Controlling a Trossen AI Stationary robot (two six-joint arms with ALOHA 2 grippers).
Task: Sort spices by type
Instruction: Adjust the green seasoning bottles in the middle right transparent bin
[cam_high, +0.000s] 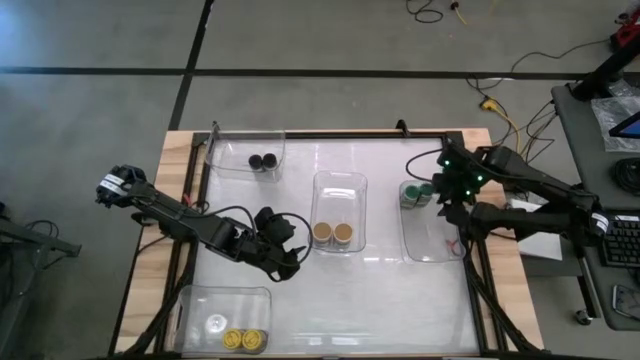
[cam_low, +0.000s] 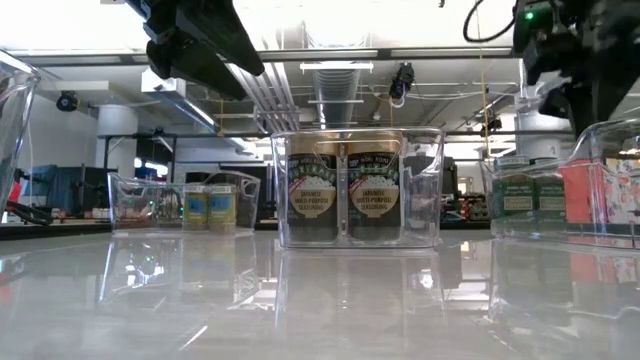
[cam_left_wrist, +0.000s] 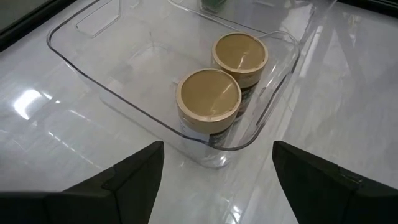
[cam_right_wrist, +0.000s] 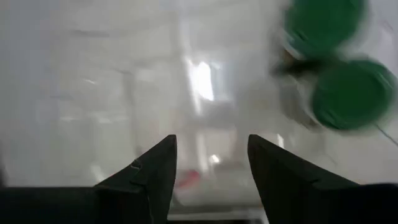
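The spices stand in pairs in clear bins. Two tan-lidded jars (cam_high: 333, 234) (cam_left_wrist: 209, 99) are in the middle bin (cam_high: 340, 182), two black-lidded jars (cam_high: 263, 161) in the far-left bin, two green-lidded jars (cam_high: 415, 192) (cam_right_wrist: 339, 68) in the right bin (cam_high: 432, 250), and two yellow-lidded jars (cam_high: 245, 340) in the near-left bin. My left gripper (cam_high: 290, 255) (cam_left_wrist: 217, 146) hangs open and empty above the table, just left of the middle bin. My right gripper (cam_high: 447, 205) (cam_right_wrist: 211, 138) hangs open and empty over the right bin, beside the green-lidded jars.
A white round object (cam_high: 215, 323) lies beside the yellow-lidded jars in the near-left bin. The glossy white tabletop (cam_high: 380, 300) is bare between the bins. A dark frame runs round the table, with cables and a desk (cam_high: 610, 110) beyond the right edge.
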